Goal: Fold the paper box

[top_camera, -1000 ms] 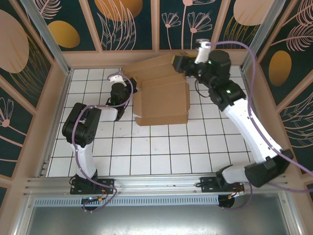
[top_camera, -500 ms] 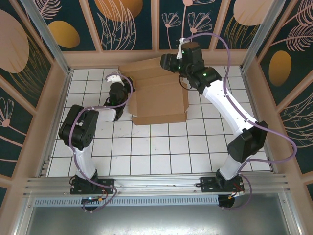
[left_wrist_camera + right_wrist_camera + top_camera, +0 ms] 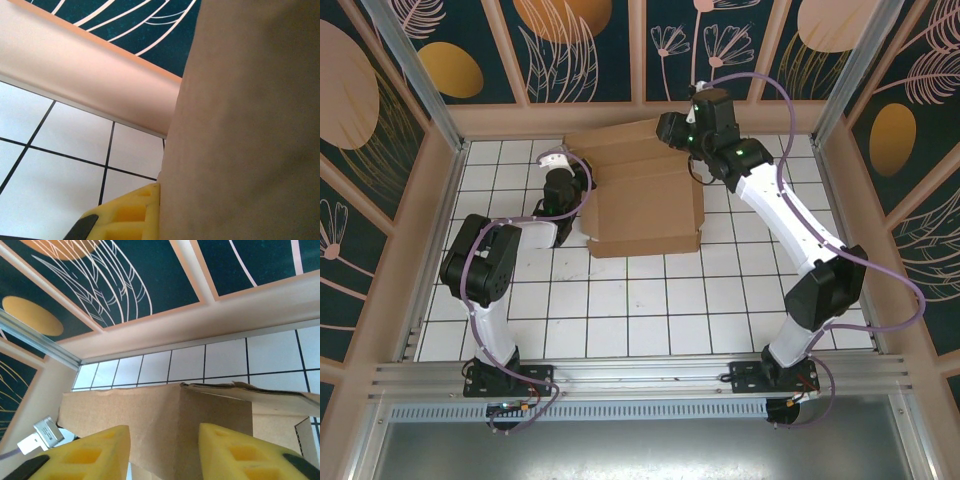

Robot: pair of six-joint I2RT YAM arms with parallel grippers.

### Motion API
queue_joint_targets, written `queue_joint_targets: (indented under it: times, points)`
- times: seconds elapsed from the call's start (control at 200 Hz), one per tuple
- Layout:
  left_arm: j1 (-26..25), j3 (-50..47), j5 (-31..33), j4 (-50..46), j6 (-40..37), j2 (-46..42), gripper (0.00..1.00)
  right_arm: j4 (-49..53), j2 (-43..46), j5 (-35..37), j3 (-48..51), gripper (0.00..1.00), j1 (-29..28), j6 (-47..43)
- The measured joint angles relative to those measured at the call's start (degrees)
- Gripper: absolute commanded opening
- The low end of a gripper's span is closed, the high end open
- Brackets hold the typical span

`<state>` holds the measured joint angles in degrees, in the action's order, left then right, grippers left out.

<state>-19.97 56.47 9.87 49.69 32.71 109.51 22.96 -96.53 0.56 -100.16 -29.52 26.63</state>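
1. At the far middle of the table (image 3: 650, 310), the top view shows the whole paper box (image 3: 650, 205), partly folded, with its back flap (image 3: 620, 140) raised.
2. The left wrist view shows the left gripper (image 3: 582, 192) clenched on the box's left edge, with a yellow pad (image 3: 125, 217) against the cardboard.
3. The right wrist view shows the right gripper (image 3: 164, 452) with its fingers parted, straddling the back flap; whether they touch it is unclear.

Top camera looks steeply down; both wrist cameras press close to the paper box (image 3: 645, 195), facing the back wall (image 3: 235, 315)
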Motion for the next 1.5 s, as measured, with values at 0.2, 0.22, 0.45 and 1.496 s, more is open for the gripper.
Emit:
queue_joint_targets:
  times: [0.2,0.22,0.45,1.496]
  points:
    - [-0.02,0.00,-0.39,-0.28,0.02,0.02,0.00,-0.07,0.00,-1.92,0.57,0.19,1.22,1.79]
    - [0.00,0.00,-0.39,-0.26,0.02,0.02,0.00,-0.07,0.00,-2.14,0.57,0.16,1.31,1.64]
    - [0.04,0.00,-0.37,-0.39,0.02,0.02,0.00,-0.20,-0.02,-3.43,0.57,0.00,1.42,2.69]
    - [1.01,-0.11,-10.88,3.80,0.52,0.04,0.00,-15.06,29.18,-18.36,30.75,0.63,22.97,-3.82]
